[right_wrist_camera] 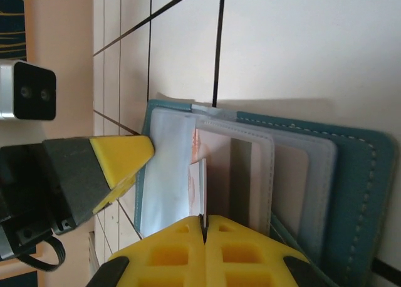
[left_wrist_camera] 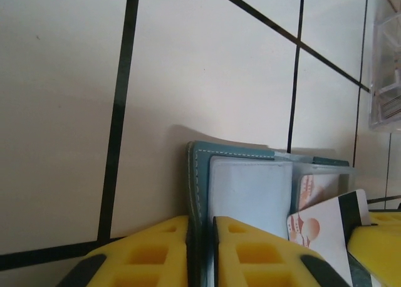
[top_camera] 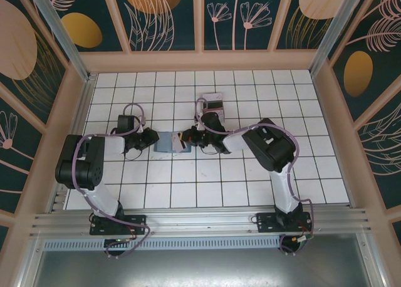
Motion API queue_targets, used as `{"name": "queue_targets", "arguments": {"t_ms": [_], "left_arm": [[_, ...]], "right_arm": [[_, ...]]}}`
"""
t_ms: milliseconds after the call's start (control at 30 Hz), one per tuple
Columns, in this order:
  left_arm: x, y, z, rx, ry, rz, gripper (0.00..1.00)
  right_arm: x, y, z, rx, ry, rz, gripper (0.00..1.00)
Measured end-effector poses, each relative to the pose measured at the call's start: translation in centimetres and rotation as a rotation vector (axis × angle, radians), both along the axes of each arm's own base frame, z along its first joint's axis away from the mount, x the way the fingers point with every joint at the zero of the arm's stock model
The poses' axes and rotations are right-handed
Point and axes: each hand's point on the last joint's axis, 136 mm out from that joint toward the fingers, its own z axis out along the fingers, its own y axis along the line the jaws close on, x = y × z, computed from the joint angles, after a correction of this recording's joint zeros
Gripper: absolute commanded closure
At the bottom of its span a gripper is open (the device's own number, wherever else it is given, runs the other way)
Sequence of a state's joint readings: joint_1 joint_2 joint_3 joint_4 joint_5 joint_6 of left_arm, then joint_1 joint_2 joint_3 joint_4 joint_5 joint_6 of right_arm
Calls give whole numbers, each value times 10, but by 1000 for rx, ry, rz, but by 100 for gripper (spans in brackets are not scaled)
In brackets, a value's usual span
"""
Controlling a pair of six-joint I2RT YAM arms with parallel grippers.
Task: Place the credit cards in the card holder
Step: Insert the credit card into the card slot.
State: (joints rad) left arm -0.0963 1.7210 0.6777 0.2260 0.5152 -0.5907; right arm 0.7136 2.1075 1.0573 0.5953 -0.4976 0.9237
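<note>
We see a table [top_camera: 188, 180] of white tiles with dark joints. Near its middle a teal card holder [top_camera: 168, 143] lies open, and farther back, apart from it, sits a small clear tray [top_camera: 215, 102].

Your left arm [top_camera: 88, 165] and right arm [top_camera: 276, 152] pair bulky black joints with white link shells. Purple cables [top_camera: 74, 174] loop along both, down to black base plates [top_camera: 116, 225]. Your fingers [left_wrist_camera: 147, 255] are yellow, moulded with square pockets, on dark grey mounts.
</note>
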Motion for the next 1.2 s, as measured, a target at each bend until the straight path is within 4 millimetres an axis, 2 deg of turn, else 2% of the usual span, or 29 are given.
{"name": "queue_targets", "arguments": {"t_ms": [433, 667, 1067, 1200], "left_arm": [[-8, -10, 3, -49, -1, -4, 89], [-15, -22, 1, -52, 13, -21, 91], [-17, -23, 0, -63, 5, 15, 93], [-21, -23, -1, -72, 8, 22, 95]], "right_arm": [[11, 4, 2, -15, -20, -39, 100], [7, 15, 0, -20, -24, -62, 100], [6, 21, -2, -46, -50, -115, 100], [-1, 19, -1, -62, -50, -119, 100]]}}
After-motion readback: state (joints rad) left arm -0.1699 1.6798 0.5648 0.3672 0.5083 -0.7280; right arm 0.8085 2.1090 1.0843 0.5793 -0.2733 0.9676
